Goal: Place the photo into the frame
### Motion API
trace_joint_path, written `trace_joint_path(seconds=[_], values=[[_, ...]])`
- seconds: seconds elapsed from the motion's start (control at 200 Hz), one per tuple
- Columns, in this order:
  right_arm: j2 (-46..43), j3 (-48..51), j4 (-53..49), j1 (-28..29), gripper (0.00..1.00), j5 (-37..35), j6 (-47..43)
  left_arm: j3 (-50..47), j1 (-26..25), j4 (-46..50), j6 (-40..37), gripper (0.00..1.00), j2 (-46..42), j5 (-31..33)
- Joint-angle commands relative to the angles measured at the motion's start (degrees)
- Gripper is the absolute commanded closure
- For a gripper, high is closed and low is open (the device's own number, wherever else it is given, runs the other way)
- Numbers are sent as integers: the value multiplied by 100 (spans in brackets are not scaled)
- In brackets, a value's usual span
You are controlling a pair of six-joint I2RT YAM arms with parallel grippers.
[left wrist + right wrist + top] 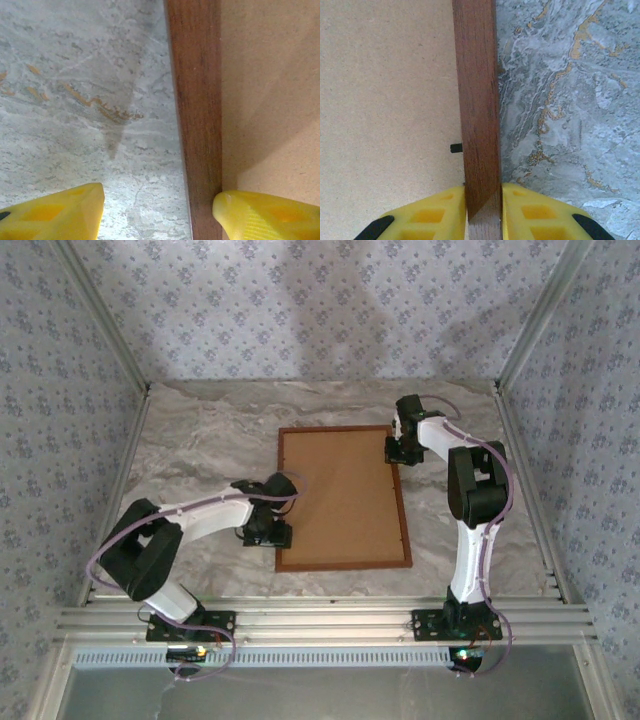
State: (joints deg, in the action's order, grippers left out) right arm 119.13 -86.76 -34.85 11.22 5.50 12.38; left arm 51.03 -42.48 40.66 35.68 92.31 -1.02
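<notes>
R gripper point(483, 195) pinches frame point(476, 100) edge; L gripper point(159, 200) straddles opposite edge, jaws apart.

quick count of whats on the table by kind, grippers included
dark reddish-brown rectangular wooden picture frame: 1
plain brown cardboard backing board: 1
small black tab at the frame's inner edge: 1
yellow-fingered grippers: 2, left gripper and right gripper
total: 5
</notes>
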Motion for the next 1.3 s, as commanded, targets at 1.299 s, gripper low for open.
trace_joint_path(seconds=[1.299], values=[[-158,333,-134,134,76,321,156,583,-344,-559,153,33,984,-757]])
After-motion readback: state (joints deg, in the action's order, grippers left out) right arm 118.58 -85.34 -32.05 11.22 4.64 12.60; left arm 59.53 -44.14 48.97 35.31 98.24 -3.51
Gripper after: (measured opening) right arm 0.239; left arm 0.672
